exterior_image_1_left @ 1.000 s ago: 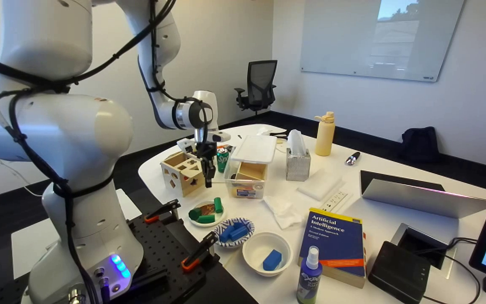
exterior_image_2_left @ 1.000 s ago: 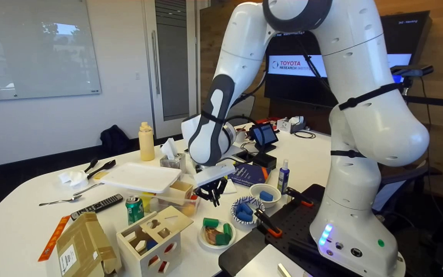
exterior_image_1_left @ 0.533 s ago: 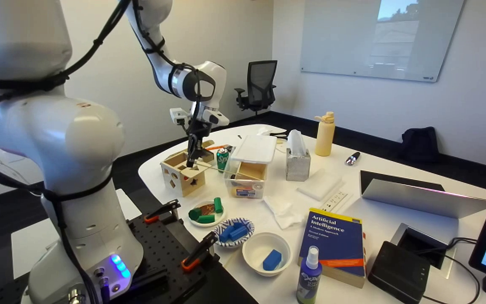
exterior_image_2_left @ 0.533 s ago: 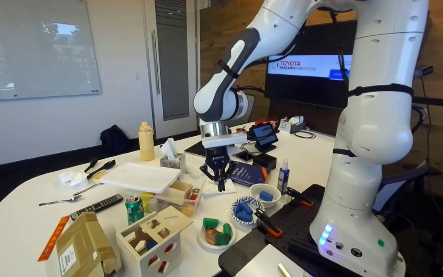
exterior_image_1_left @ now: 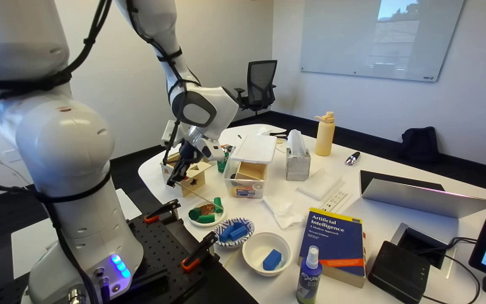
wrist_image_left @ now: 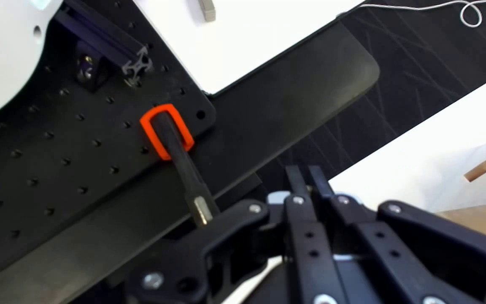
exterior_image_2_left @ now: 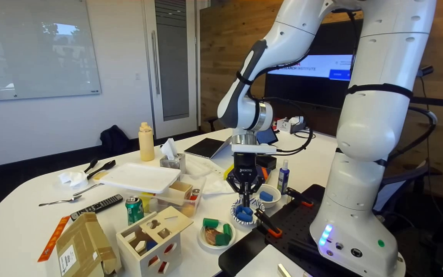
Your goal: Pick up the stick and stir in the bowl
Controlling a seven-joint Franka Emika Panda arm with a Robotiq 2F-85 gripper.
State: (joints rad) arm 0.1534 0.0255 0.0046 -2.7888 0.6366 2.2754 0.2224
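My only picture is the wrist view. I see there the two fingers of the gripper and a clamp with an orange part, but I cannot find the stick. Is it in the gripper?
Observer: It appears so: in an exterior view the stick extends out from the gripper.
Operator: Thank you. And its free end, where is it?
Observer: In an exterior view it shows over the small bowl beside the blue-patterned bowl; whether it touches anything, I cannot tell.
Operator: Is something lying in this small bowl?
Observer: Yes, three green blocks; both exterior views show them.
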